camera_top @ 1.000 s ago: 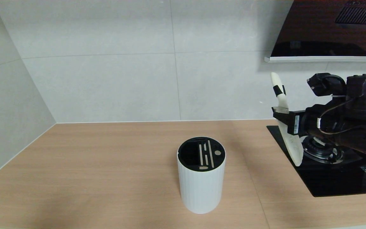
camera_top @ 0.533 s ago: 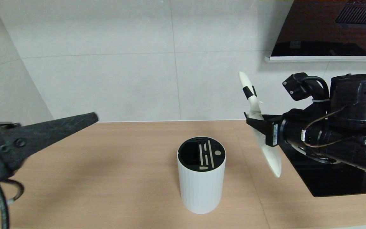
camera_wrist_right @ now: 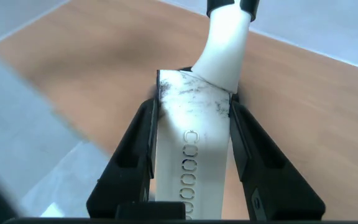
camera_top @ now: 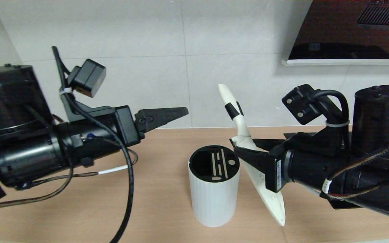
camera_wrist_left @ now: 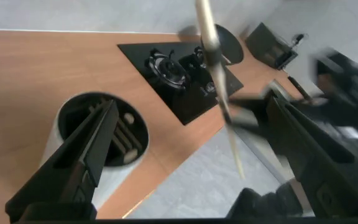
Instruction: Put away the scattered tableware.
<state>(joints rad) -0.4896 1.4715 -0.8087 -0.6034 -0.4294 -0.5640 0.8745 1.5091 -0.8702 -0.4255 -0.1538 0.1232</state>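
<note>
Soft, bright, even light falls from above. Only faint, diffuse shadows lie on the tabletop [camera_top: 154, 216] around the white knife holder [camera_top: 214, 189]. Up and right of the holder, the glossy range hood [camera_top: 349, 30] carries dim reflections and darkens the wall tiles [camera_top: 282, 72] beside it.

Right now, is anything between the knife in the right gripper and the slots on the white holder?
Nothing visible. The knife hangs in the right gripper beside the holder, whose top slots lie uncovered; the left gripper hovers apart.

no legible txt; label [camera_top: 278, 174] by right gripper [camera_top: 243, 149] prob. barcode, too small.
</note>
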